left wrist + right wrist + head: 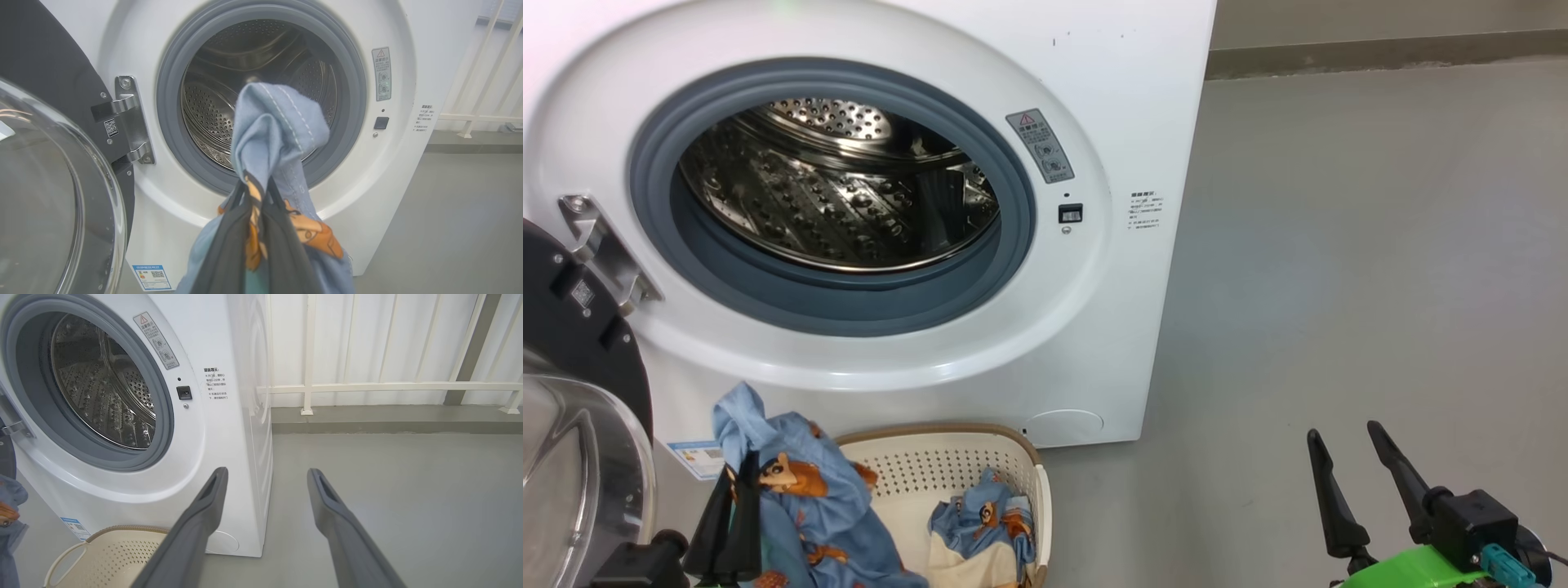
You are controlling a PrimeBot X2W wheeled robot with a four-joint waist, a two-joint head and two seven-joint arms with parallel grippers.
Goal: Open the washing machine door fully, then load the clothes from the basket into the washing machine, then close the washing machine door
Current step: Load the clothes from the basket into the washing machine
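With the washing machine door (596, 359) swung wide to the left so the drum (849, 196) is unobstructed, a light-blue garment (278, 126) is gripped in the closed left hand (256, 184) over the basket's (947, 469) left side for loading, while the right hand (1343, 430) is held open and empty at the near right.

Clothes (984, 518) in basket (931, 474) — washing machine (1127, 327) behind it, door (564, 327) at left.

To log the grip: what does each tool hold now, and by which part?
Left tool pinches a light-blue garment by a bunched fold near its top; right tool holds nothing.
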